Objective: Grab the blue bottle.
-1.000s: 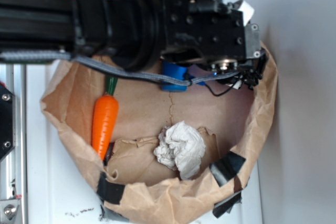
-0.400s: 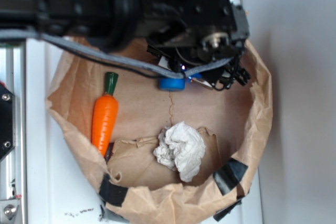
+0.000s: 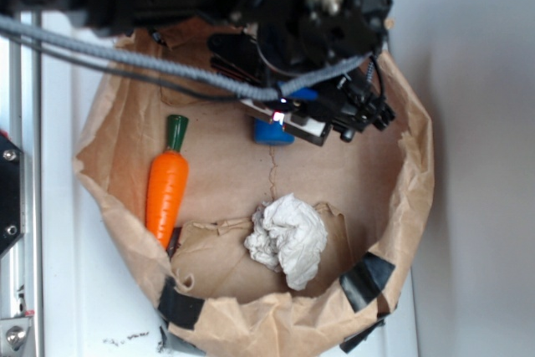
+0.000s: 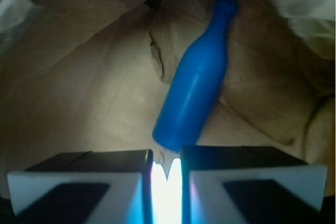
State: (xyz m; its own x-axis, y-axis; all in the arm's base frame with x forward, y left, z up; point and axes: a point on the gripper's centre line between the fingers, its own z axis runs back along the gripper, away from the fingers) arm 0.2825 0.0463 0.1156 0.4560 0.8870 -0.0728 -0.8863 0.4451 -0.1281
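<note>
The blue bottle (image 4: 197, 82) lies on the brown paper floor of the bag, neck pointing away from me; its base sits just beyond my fingertips. In the exterior view only part of the bottle (image 3: 271, 132) shows below the arm. My gripper (image 4: 167, 156) hangs over the bottle's base end, its two fingers drawn together with only a thin bright slit between them and nothing held. In the exterior view the gripper (image 3: 292, 125) is mostly in sight below the black wrist.
A brown paper bag (image 3: 410, 190) with rolled walls surrounds everything. An orange carrot (image 3: 166, 192) with a green top lies at the left, a crumpled white paper ball (image 3: 287, 237) at the front. Black tape patches (image 3: 364, 280) mark the bag's rim.
The arm has shifted toward the top of the exterior view, baring more of the bag floor. The bottle has stayed lying in about the same spot.
</note>
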